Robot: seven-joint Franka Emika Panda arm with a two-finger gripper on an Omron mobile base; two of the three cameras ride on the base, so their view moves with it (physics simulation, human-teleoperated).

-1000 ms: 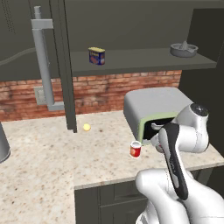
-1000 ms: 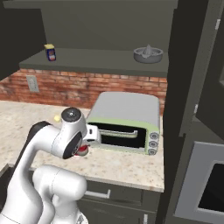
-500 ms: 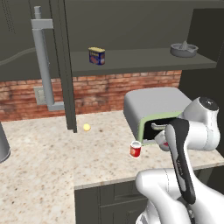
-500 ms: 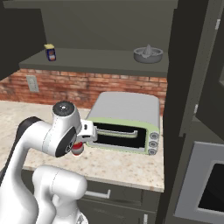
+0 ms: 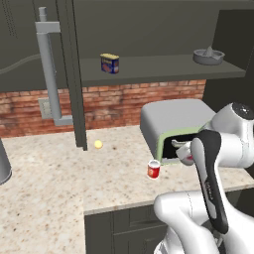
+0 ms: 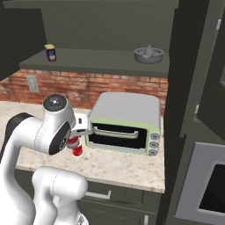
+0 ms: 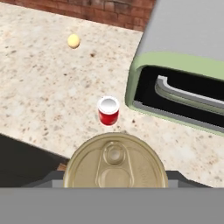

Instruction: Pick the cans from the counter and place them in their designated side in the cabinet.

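A bright red can (image 7: 108, 110) with a white rim stands upright on the beige counter (image 5: 64, 183), just left of the toaster oven; it also shows as the red can (image 5: 154, 169). My gripper (image 7: 114, 177) is shut on the second can (image 7: 115, 166), whose metal pull-tab lid faces the hand camera. From the base, my gripper (image 5: 184, 153) hangs at the oven's closed front, right of and slightly above the red can. The dark cabinet shelf (image 5: 149, 69) runs above the counter.
A grey-and-green toaster oven (image 5: 171, 124) stands closed at the counter's right. A small yellow ball (image 5: 98, 144) lies near the back. On the shelf sit a blue-and-yellow tin (image 5: 109, 63) and a grey juicer bowl (image 5: 208, 55). A tall grey bar handle (image 5: 49, 74) hangs left.
The arm's upper joints have swung to the right in the left base view, and the hand with its can has also moved up and to the right by the oven front. The red can has not moved.
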